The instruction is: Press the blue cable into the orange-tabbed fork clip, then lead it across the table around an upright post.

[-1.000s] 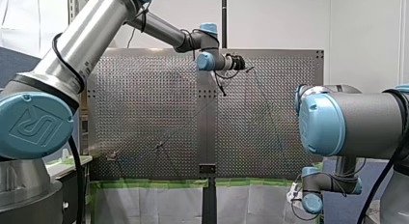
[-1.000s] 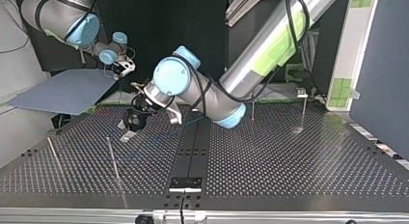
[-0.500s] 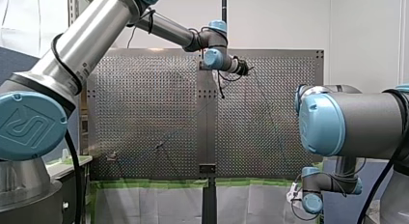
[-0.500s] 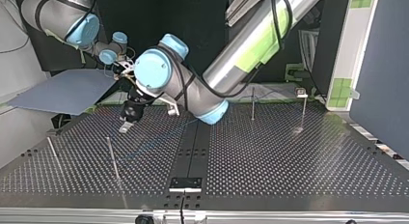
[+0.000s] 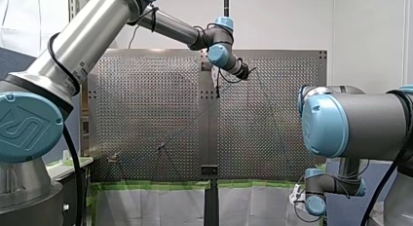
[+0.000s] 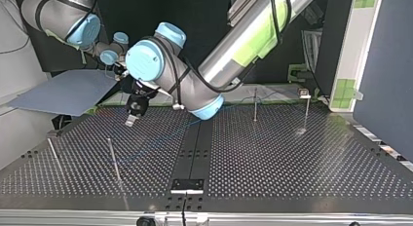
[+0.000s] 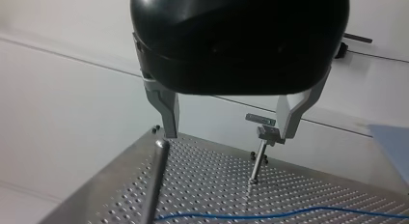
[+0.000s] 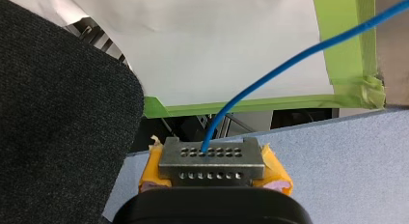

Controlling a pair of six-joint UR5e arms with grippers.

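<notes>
My left gripper (image 7: 226,134) hung over the perforated table (image 7: 207,185). Its metal fingers (image 7: 166,113) were spread wide with nothing between them. A plain upright post (image 7: 155,180) stood ahead, just by one fingertip. A post with a small flat metal head (image 7: 261,154) stood near the other fingertip; I could not tell whether that was the fork clip. The blue cable (image 7: 289,215) lay on the table, running off from beside the plain post. I could not tell whether it touched the post.

In the top view my left gripper (image 6: 131,120) sat near the table's far edge at the view's left. The cable (image 6: 160,142) showed as a thin line across the holes, from near a thin post (image 6: 113,160) toward the far side. My left arm's big wrist joint (image 6: 143,60) covered most of my right gripper there.

My right gripper (image 8: 212,154) had its yellow pads (image 8: 277,176) apart, one on each side of the cable. The cable came out past the perforated finger plate (image 8: 212,166) and rose toward green tape (image 8: 345,45) that edged a white sheet (image 8: 217,45). A blue-grey board (image 8: 337,151) lay beneath. A dark grey textured mass (image 8: 58,113) blocked one side.

In the front view my right gripper (image 5: 298,194) hung low, off the table. A blue joint cap (image 5: 24,128) on my left arm bore an embossed logo, but I could not make out its letters.
</notes>
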